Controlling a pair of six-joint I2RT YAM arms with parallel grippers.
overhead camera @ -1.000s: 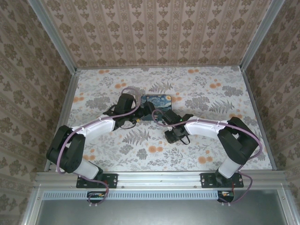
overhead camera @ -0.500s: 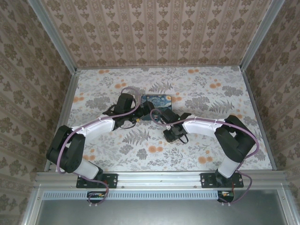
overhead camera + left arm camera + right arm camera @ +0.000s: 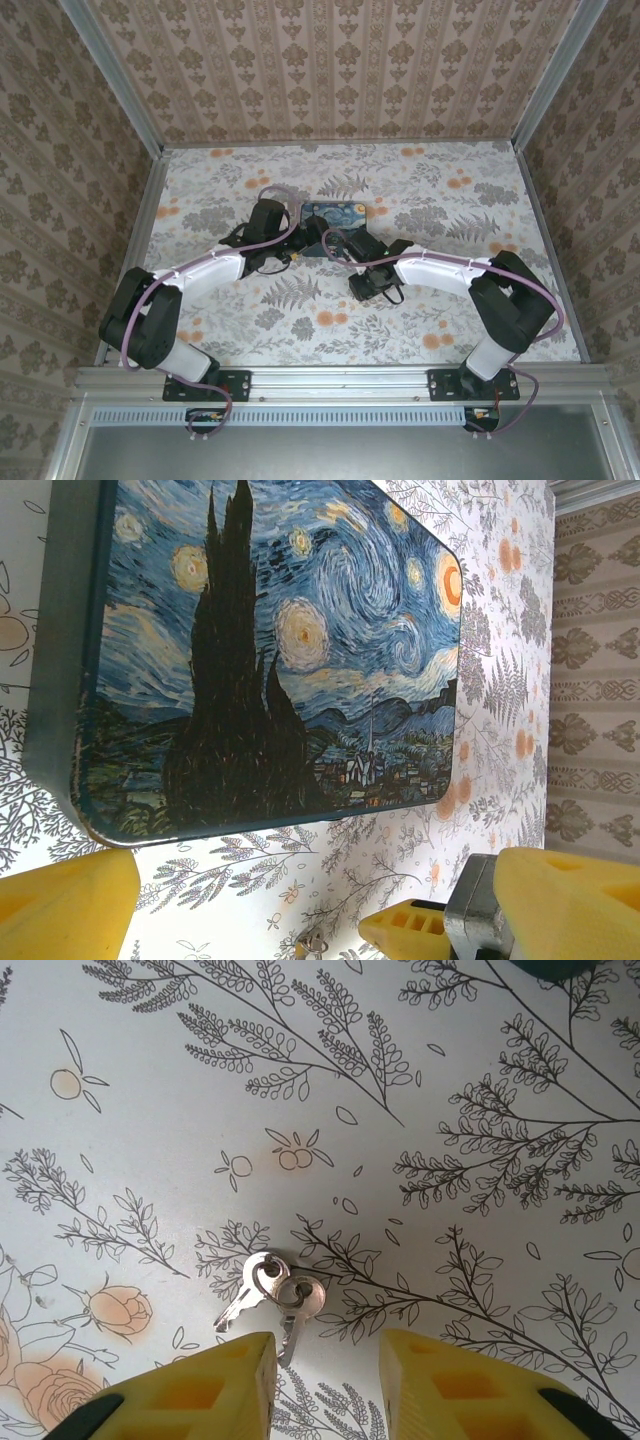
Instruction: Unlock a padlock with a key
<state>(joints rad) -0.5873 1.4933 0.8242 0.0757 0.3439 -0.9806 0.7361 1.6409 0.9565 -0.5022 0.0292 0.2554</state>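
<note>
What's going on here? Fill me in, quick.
Two robot arms are working over a floral table. The right gripper is open, its fingers aimed at a pair of keys lying flat on the table, and it is not gripping them. The left gripper is wide open and holds nothing, just short of a box printed with a starry-night painting. No key has been picked up yet, so no unlocking has begun.

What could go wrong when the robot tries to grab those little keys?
The keys lie flat on the tablecloth, so the right gripper might slide over them or push them away. There are two joined together, so it may pinch the wrong one or grab it crooked.
</note>
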